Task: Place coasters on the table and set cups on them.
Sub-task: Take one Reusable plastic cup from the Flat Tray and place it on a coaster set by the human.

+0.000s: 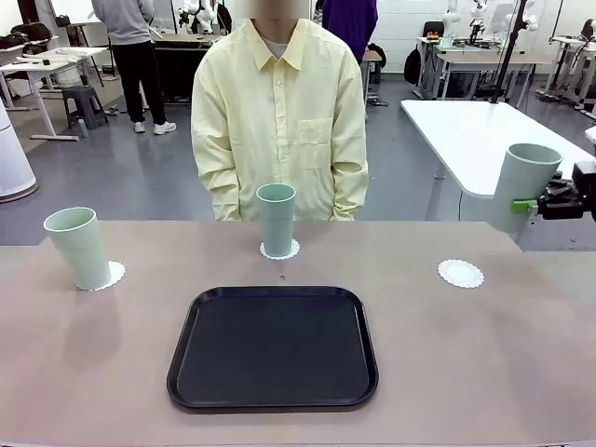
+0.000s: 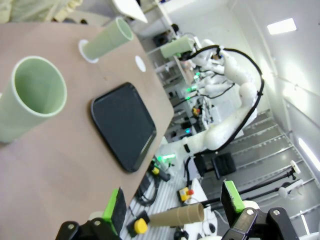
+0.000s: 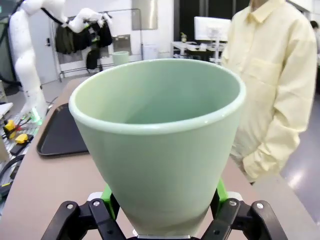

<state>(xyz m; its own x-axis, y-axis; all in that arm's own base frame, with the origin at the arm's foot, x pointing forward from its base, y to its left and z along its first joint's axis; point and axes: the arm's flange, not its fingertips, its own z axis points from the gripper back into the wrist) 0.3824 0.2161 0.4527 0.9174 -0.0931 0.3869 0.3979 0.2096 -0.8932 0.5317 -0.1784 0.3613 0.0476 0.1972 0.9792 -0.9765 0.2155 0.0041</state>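
Note:
Two pale green cups stand on white scalloped coasters on the beige table: one cup at the far left, one cup at the middle in front of the person. A third coaster lies bare at the right. My right gripper is shut on a third cup, held in the air above and to the right of that coaster. In the right wrist view this cup sits between the green pads. My left gripper is open and holds nothing, with the left cup ahead of it.
A black tray lies at the middle of the table's near side. The person stands at the far edge with arms down. A white table stands behind on the right, close to the held cup.

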